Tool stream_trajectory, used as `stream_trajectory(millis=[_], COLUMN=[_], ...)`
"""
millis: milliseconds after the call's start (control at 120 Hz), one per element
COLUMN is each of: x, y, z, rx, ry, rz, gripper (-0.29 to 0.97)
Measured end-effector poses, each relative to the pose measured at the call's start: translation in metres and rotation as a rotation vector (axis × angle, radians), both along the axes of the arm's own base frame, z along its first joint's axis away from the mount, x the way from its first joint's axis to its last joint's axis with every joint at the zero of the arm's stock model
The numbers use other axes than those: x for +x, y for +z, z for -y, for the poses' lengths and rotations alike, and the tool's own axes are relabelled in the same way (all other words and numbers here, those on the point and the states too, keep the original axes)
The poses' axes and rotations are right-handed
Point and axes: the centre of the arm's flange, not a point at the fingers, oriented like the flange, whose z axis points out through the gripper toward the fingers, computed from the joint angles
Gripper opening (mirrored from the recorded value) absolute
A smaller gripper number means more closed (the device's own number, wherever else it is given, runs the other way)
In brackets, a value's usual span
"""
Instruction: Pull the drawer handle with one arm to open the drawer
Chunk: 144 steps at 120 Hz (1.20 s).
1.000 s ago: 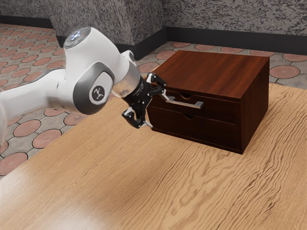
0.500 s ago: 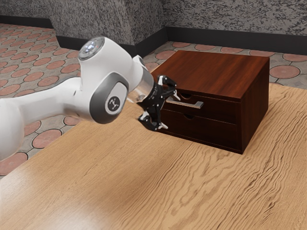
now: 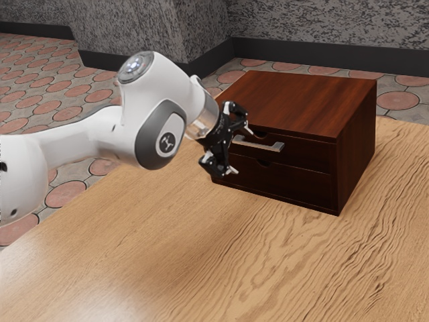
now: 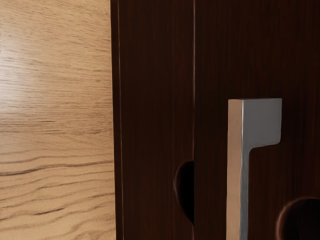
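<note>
A dark wooden cabinet (image 3: 301, 100) stands on the table with two drawers in its front. The upper drawer (image 3: 301, 153) carries a silver bar handle (image 3: 260, 143), and its front looks flush with the cabinet. My black gripper (image 3: 230, 144) is open at the cabinet's front corner, at the handle's end nearer the exterior view's left. One finger stands above that end and the other below it. In the wrist view the handle (image 4: 241, 165) is close ahead, with the drawer front (image 4: 155, 100) behind it.
The lower drawer (image 3: 281, 180) has a finger notch and no bar handle. Light wooden table (image 3: 221, 255) stretches wide in front of the cabinet. Beyond the table lie a tiled floor (image 3: 47, 87) and a stone wall.
My arm has swung toward the exterior view's right, carrying the open gripper from just off the cabinet's corner up to the handle's end. The drawer has not moved.
</note>
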Motion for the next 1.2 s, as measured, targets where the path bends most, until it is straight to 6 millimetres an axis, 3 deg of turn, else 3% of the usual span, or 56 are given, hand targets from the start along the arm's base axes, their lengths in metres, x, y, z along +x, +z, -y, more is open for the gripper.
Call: stream_trajectory(millis=[217, 517, 1025, 1200], x=[0.004, 0.012, 0.017, 0.016], y=[-0.010, -0.003, -0.025, -0.026], z=[-0.005, 0.001, -0.007, -0.002], rx=[-0.002, -0.004, -0.008, -0.012], ry=[0.017, 0.015, 0.037, 0.033], rz=[-0.015, 0.001, -0.035, -0.039], gripper=[0.68, 0.68, 0.68, 0.60])
